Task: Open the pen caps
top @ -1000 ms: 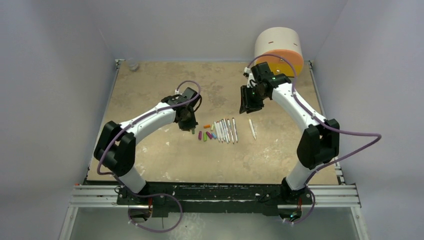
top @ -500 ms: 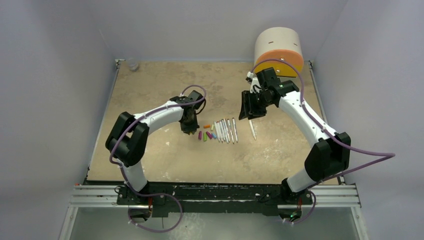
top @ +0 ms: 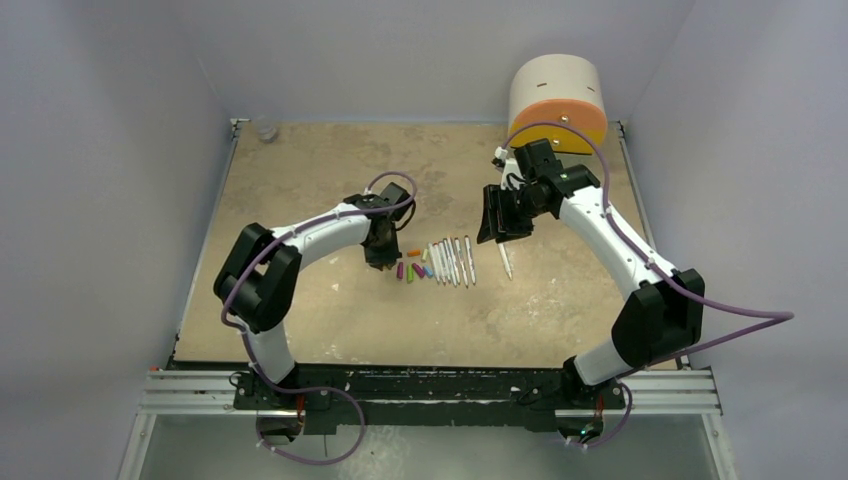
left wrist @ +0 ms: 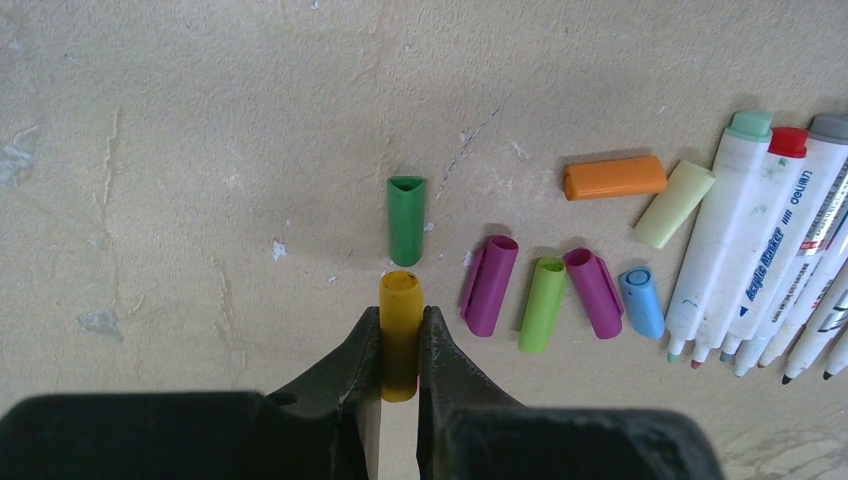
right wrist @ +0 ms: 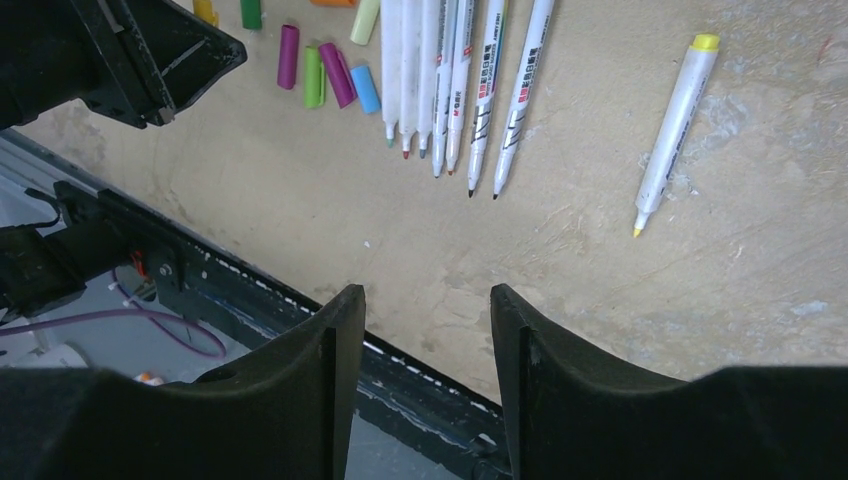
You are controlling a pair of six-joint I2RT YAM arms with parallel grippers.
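Note:
My left gripper (left wrist: 401, 330) is shut on a yellow pen cap (left wrist: 400, 305), held low over the table just left of the loose caps. Loose caps lie beside it: dark green (left wrist: 405, 218), magenta (left wrist: 490, 285), light green (left wrist: 542, 302), a second magenta (left wrist: 594, 291), blue (left wrist: 641, 301), orange (left wrist: 613, 177) and pale yellow (left wrist: 675, 190). Several uncapped white pens (top: 450, 261) lie in a row right of the caps. A yellow-ended uncapped pen (right wrist: 675, 125) lies apart at the right. My right gripper (right wrist: 420, 305) is open and empty, raised above the pens (right wrist: 450, 80).
A round cream-and-orange drawer unit (top: 557, 100) stands at the back right corner. A small clear object (top: 265, 129) sits at the back left. The table's front rail (top: 430, 385) runs along the near edge.
My left gripper has lowered toward the table with the yellow cap in it. My right arm has shifted toward the near edge and slightly up, then nearly stopped.

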